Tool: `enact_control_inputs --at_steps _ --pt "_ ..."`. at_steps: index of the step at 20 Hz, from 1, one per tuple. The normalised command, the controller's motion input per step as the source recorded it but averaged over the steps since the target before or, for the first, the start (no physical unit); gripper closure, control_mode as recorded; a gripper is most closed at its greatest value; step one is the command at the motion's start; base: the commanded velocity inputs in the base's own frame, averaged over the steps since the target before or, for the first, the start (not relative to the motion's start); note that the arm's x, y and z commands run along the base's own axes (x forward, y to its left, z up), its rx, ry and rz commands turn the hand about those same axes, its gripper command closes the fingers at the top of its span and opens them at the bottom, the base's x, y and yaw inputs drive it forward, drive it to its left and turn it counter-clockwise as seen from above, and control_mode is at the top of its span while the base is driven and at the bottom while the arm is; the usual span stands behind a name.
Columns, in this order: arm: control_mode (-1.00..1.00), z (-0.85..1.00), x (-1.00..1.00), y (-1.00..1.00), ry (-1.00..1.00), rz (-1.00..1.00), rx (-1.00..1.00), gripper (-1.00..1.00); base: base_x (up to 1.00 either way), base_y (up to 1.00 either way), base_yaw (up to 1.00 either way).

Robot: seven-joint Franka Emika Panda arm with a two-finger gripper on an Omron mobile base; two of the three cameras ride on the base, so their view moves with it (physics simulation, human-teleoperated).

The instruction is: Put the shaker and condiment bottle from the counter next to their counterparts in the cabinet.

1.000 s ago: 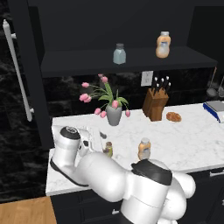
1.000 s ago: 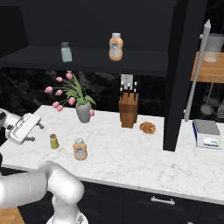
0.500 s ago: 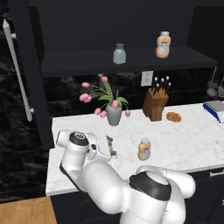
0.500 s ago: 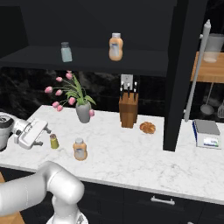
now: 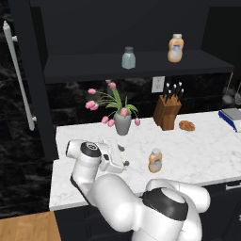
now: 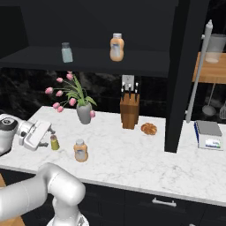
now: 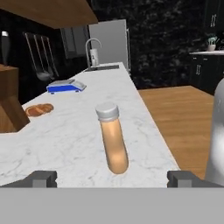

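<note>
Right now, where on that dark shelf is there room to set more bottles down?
The shelf is bare left of the pale blue-grey shaker, between it and the orange bottle, and over the long stretch right of that bottle. Nowhere on it looks crowded.

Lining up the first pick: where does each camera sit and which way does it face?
Left base view: behind the arm, to its left, facing forward and down over the counter and cabinet; arm rises lower right.
Right base view: behind, to its right, same scene; arm lower left.
Hand view: on the hand, facing along the counter toward the scale; open jaws' tips at bottom.
Base views share the condiment bottle and knife block.
</note>
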Motion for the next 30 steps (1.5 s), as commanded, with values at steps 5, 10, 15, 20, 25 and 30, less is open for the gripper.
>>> enact_control_inputs --at_steps 5,10,15,20,25,30 --pt "-1.0 0.0 0.29 0.09 0.08 0.0 0.0 -1.0 0.0 0.0 0.0" --pt "-1.0 -0.08 0.25 0.27 0.26 0.0 -0.1 -1.0 0.0 0.0 0.0" --pt "-1.0 0.0 0.05 0.09 0.11 0.0 0.0 -1.0 0.0 0.0 0.0" --pt "-1.0 -0.15 0.0 0.05 0.09 0.02 -0.02 -1.0 0.0 0.0 0.0" --pt "-1.0 -0.18 0.0 0.0 0.0 0.04 0.0 -1.0 0.0 0.0 0.0" --pt "-1.0 -0.02 0.17 0.0 0.0 0.03 0.0 -1.0 0.0 0.0 0.0"
